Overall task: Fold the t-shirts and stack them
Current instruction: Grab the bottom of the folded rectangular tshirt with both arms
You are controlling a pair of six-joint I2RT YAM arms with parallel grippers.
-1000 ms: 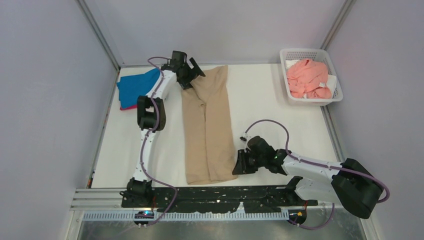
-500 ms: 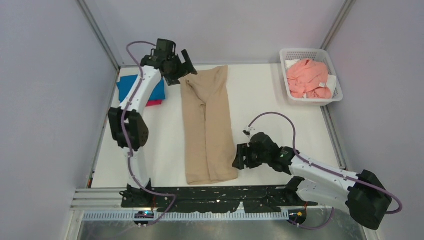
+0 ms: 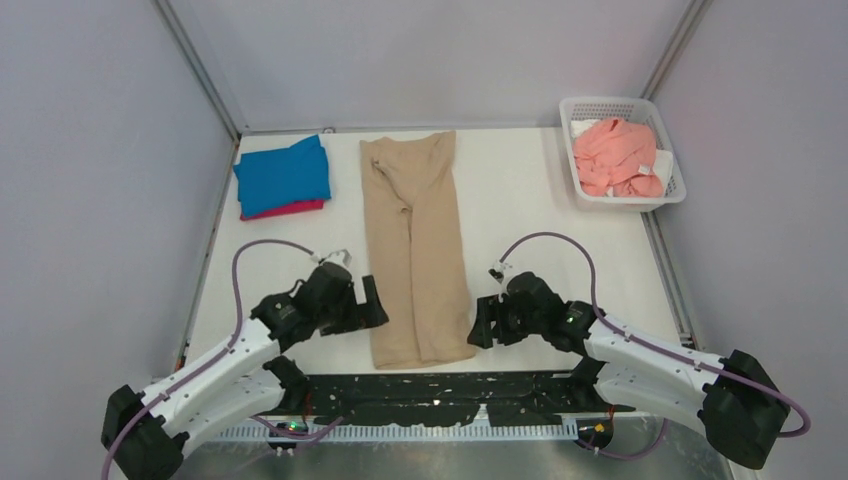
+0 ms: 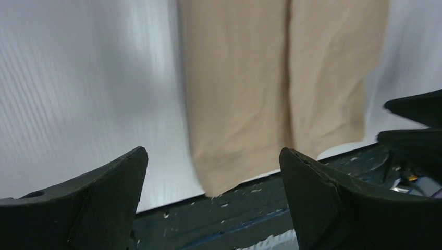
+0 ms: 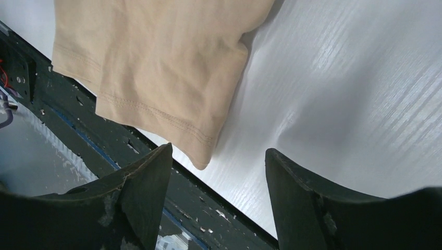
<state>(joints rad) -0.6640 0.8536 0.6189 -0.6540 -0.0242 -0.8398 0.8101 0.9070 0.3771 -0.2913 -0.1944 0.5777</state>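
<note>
The tan t-shirt (image 3: 415, 250) is laid as a long strip down the desk (image 3: 530, 210), hem at the near edge; the left gripper (image 3: 372, 305) and right gripper (image 3: 478, 328) are held spread wide, empty, flanking that hem; the cloth is judged light and limp, best pinched at both hem corners.

White arms (image 3: 650, 365), black joints (image 3: 738, 418), purple cables (image 3: 550, 237)

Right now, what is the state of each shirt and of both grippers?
tan shirt: folded into a long strip, flat on table.
blue shirt: folded, stacked on red shirt.
red shirt: only an edge visible.
pink shirt: crumpled in basket.
left gripper: open, empty.
right gripper: open, empty.
</note>
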